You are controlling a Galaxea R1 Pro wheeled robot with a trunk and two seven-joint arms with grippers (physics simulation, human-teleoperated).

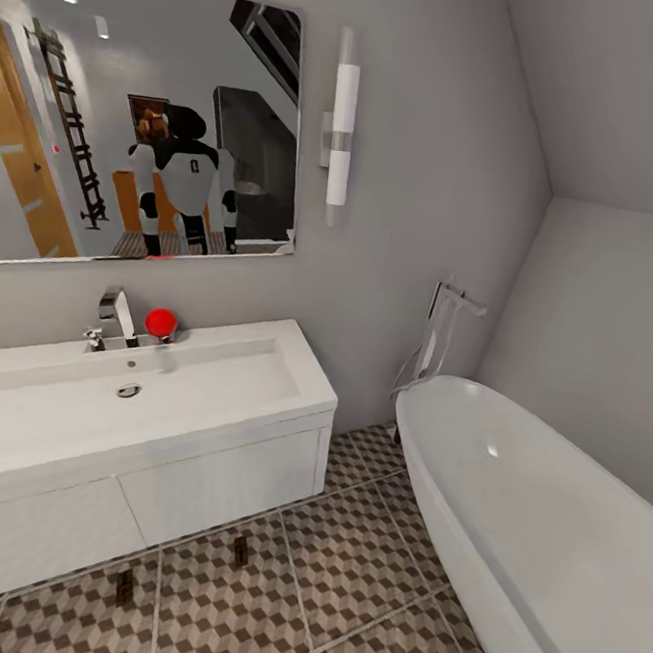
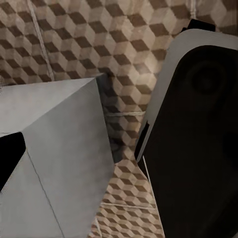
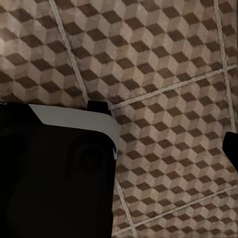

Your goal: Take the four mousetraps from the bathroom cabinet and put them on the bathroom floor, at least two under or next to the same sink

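- Head view, far left: mirror (image 1: 137,116) on the grey wall. In it I see my own reflection (image 1: 185,186), white and black, with an orange door and a dark ladder-like rack behind.
- Below the mirror: sink (image 1: 108,394), a wide white shallow basin on a white vanity (image 1: 147,499). Chrome tap (image 1: 114,316) at the back edge, a red ball-like object (image 1: 161,322) just beside it to the right. Drain near the basin's middle.
- On the floor (image 1: 341,569), cube-patterned tile with pale grout: two mousetraps. The first trap (image 1: 124,587) lies just in front of the vanity's left door. The second trap (image 1: 241,551) lies further right, at the foot of the right door. Both are small, dark, and well apart from each other. Detail too small to read.
- Right of the mirror: a white tube wall light (image 1: 340,147), upright.
- Further right: a chrome floor-standing bath filler (image 1: 441,339) in the corner, then the white tub (image 1: 536,530) along the right wall.
- Left wrist view: tiled floor (image 2: 64,39) below, a grey angular body (image 2: 54,158) and a black panel with a pale rim (image 2: 198,139) close in front. Of my left fingers only a black tip shows at the left edge; I cannot tell how open they are or if they hold anything.
- Right wrist view: tiled floor (image 3: 163,74), a black panel with a white rim (image 3: 54,168) close up, a dark sliver at one edge. My right fingers' opening cannot be told either.
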